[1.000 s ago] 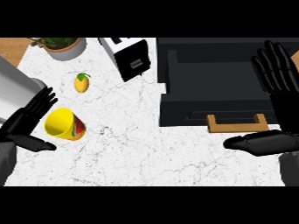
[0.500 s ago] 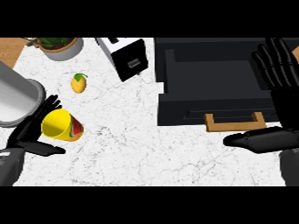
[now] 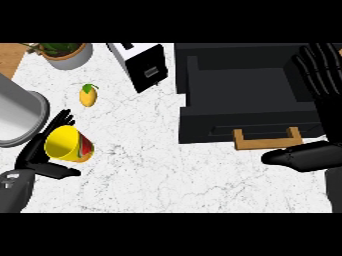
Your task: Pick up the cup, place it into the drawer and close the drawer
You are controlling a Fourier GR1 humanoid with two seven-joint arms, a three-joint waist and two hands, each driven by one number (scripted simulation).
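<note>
Closing in on the cup, grasp not yet made.

I have my left hand cradling the yellow cup standing upright on the counter, fingers behind it, thumb below, not closed round it. My right hand rests beside the open drawer, fingers straight and together. Next I judge I must curl round the cup, lift, and carry it right to the drawer.

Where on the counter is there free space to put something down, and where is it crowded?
Free marble lies between the yellow cup and the open drawer, and along the near edge between the left hand and right hand. The far left is crowded: mango, plant pot, black box.
</note>
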